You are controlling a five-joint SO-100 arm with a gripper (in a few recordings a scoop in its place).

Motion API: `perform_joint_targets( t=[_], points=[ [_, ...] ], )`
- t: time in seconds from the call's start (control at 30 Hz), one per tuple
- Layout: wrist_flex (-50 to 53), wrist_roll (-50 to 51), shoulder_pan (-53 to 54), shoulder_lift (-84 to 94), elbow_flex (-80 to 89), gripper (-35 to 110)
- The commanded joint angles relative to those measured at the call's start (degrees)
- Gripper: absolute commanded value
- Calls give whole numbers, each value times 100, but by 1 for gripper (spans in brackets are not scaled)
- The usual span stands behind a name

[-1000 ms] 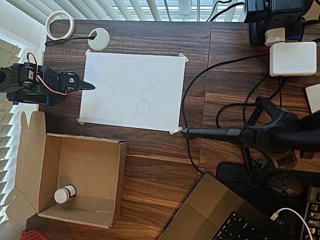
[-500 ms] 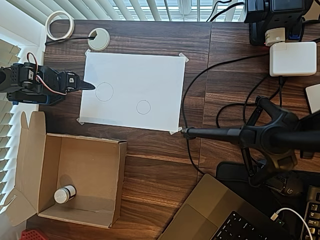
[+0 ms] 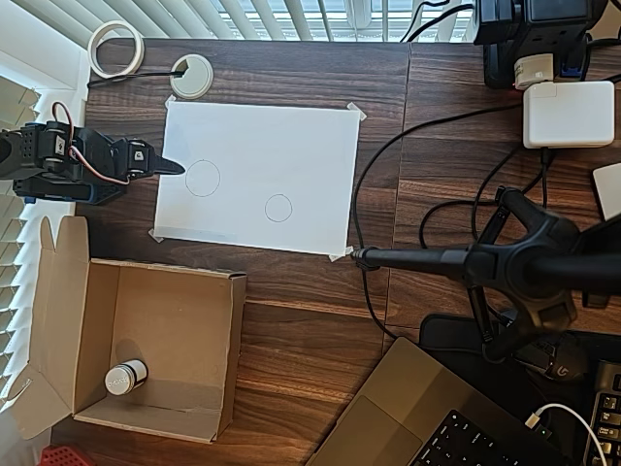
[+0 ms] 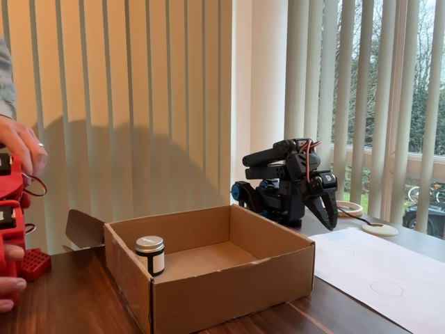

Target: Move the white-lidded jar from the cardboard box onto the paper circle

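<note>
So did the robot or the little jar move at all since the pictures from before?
No, nothing visibly moved. The pincer sits at the paper's left edge holding nothing, the white-lidded jar stands inside the cardboard box, and the paper circle has nothing on it.

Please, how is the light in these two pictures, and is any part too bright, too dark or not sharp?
Overhead view: even light, sharp; the blinds along the top are washed out, and the box casts soft shade on its floor beside the jar. Fixed view: light comes from the window behind, so the arm and its claw look dark against it; the jar stays clear.
</note>
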Motion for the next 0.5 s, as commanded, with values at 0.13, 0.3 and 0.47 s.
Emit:
perform_joint_targets(
  t=[0.13,0.3,0.47],
  points=[
    [-246,-431,-44,202,-79,51],
    [-483,-1020,220,-62,-316,56],
    [-677,-1230,281,-1002,-1134,55]
  ],
)
